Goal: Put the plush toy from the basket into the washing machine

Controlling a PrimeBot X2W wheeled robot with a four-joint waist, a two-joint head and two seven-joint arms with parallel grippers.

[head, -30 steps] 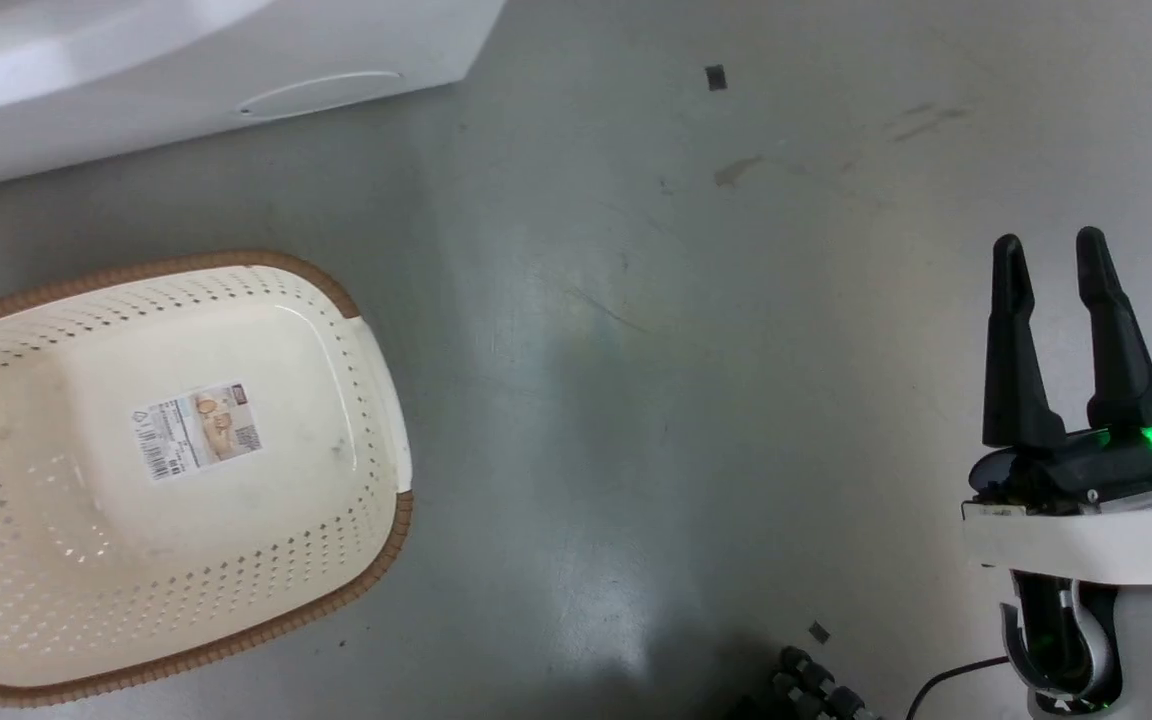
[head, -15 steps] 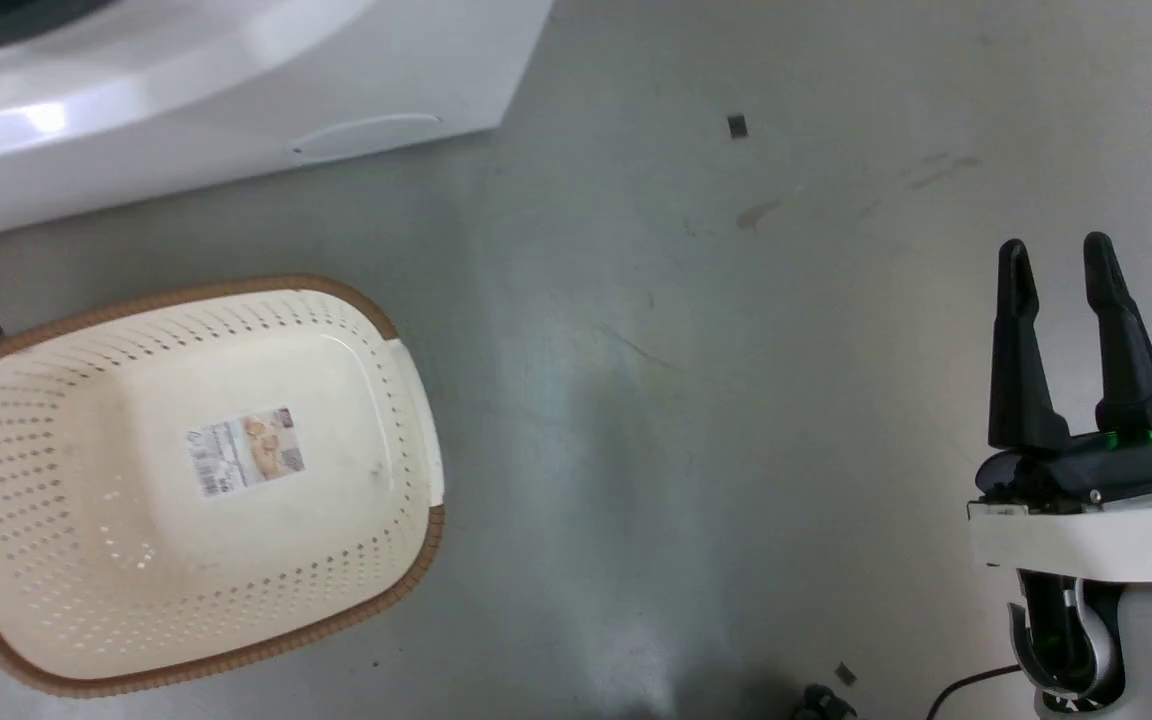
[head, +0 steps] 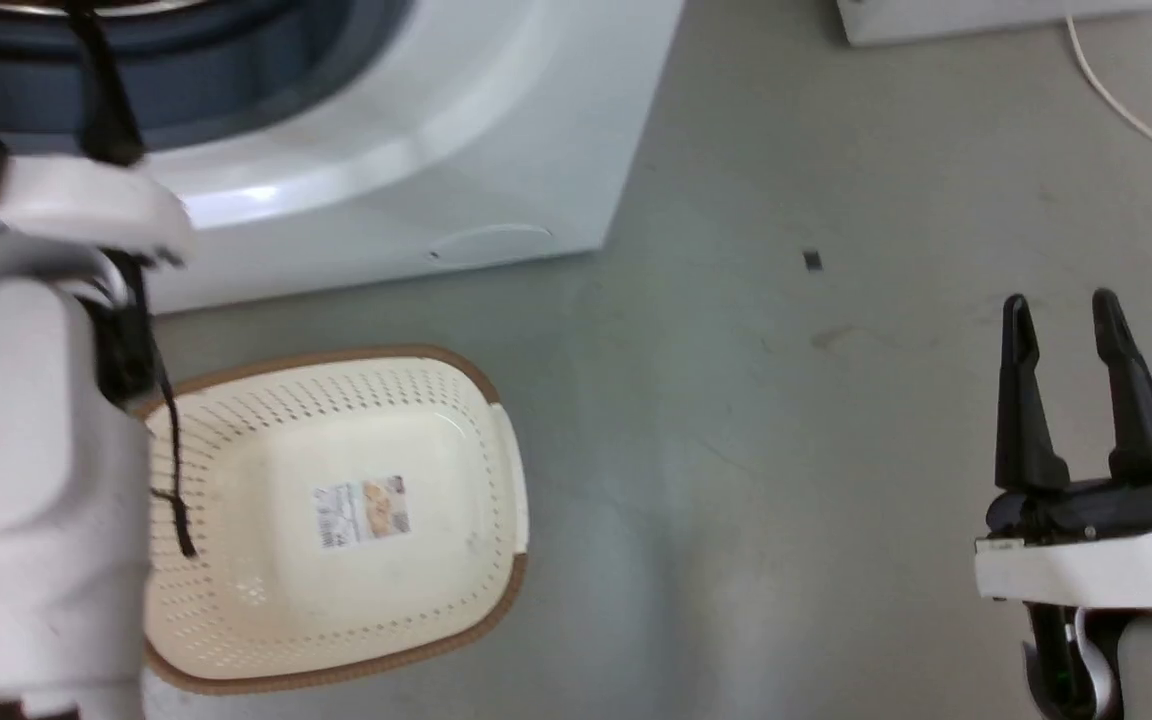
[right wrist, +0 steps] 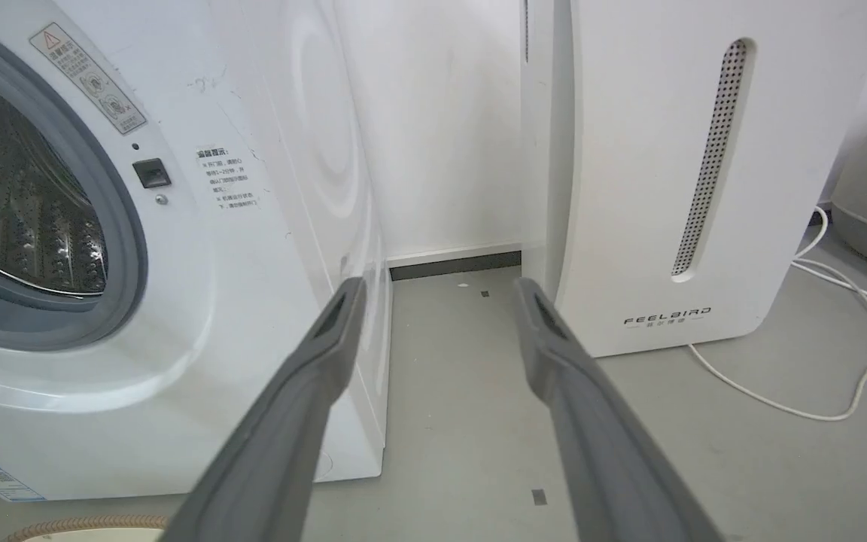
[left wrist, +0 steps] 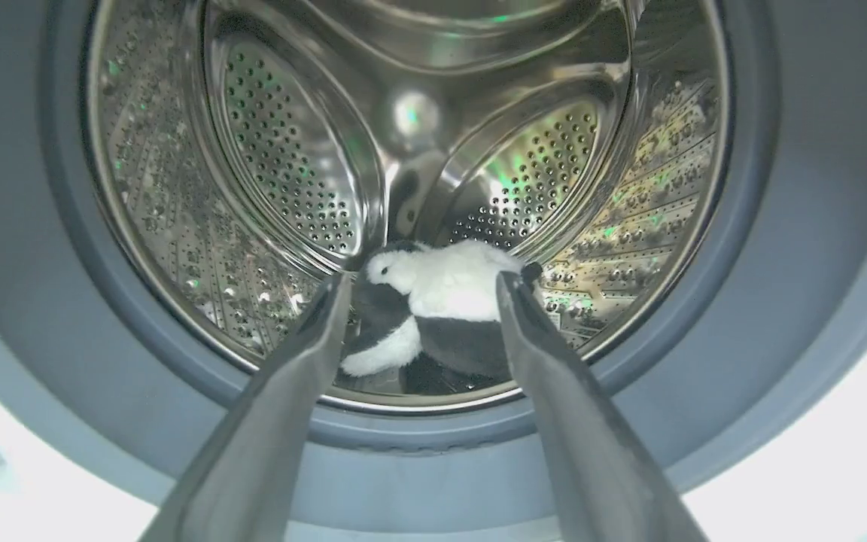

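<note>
The fluffy black-and-white plush toy [left wrist: 448, 290] lies inside the big white washing machine [left wrist: 283, 165]. The left gripper [left wrist: 422, 282] and right gripper [head: 1059, 300] both have their jaws apart and empty. Next, probably, back the left one out.

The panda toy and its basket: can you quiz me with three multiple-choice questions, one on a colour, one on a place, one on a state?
1. What colour is the basket's rim? A brown B blue C green
2. Where is the plush toy? A in the basket B inside the washing machine C outside both
3. How do the left arm's fingers stand? A spread apart, empty B clamped on the toy C pressed together
Answers: 1 A, a brown band edges the cream basket; 2 B, the toy lies on the steel drum's bottom; 3 A, they stand wide, the toy lying deeper in the drum.
</note>
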